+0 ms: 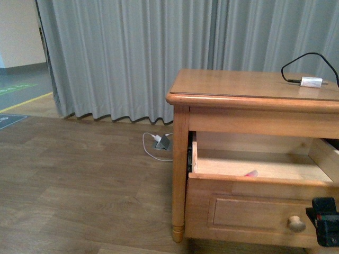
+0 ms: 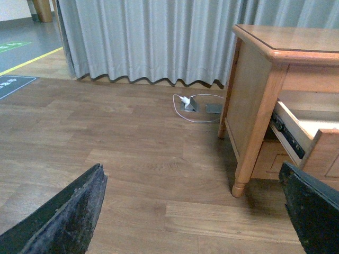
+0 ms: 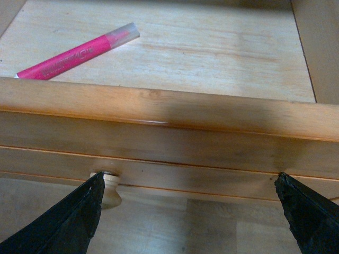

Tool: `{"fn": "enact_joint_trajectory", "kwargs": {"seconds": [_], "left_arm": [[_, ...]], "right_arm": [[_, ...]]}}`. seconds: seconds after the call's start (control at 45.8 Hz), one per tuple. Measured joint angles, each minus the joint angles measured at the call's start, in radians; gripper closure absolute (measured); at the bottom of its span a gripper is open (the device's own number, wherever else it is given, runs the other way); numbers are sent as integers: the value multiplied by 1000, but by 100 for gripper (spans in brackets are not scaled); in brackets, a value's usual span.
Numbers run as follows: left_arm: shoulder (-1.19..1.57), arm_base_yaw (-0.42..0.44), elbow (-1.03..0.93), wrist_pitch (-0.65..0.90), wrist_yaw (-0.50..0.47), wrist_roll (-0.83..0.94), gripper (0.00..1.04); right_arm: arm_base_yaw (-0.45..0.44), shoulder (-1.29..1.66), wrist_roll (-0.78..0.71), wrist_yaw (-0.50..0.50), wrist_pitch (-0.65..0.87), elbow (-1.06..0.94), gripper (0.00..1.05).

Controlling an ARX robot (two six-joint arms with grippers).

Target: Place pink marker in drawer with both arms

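The pink marker (image 3: pixel 79 52) lies flat on the pale floor of the open drawer (image 3: pixel 169 114); in the front view only its tip shows above the drawer front as the pink marker (image 1: pixel 251 173). The drawer (image 1: pixel 254 182) is pulled out of the dresser, its round knob (image 1: pixel 296 223) facing me. My right gripper (image 3: pixel 188 190) hangs open just outside the drawer front, above the knob (image 3: pixel 109 188), holding nothing; it shows black at the lower right of the front view as the right gripper (image 1: pixel 324 221). My left gripper (image 2: pixel 193 196) is open over bare floor, left of the dresser.
A dresser (image 1: pixel 254 90) carries a small white adapter (image 1: pixel 311 82) with a black cable on its top. A white plug and cable (image 1: pixel 159 144) lie on the wooden floor by a grey curtain (image 1: pixel 132 58). The dresser leg (image 2: pixel 243 180) stands near my left gripper.
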Motion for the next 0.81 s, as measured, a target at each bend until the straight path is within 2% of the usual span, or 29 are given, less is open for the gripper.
{"fn": "enact_joint_trajectory", "kwargs": {"seconds": [0.262,0.808], "left_arm": [[0,0,0,0,0,0,6],[0,0,0,0,0,0,6]], "right_arm": [[24,155,47,47,48,198,8],[72,452,97,158,-27,670,8]]}}
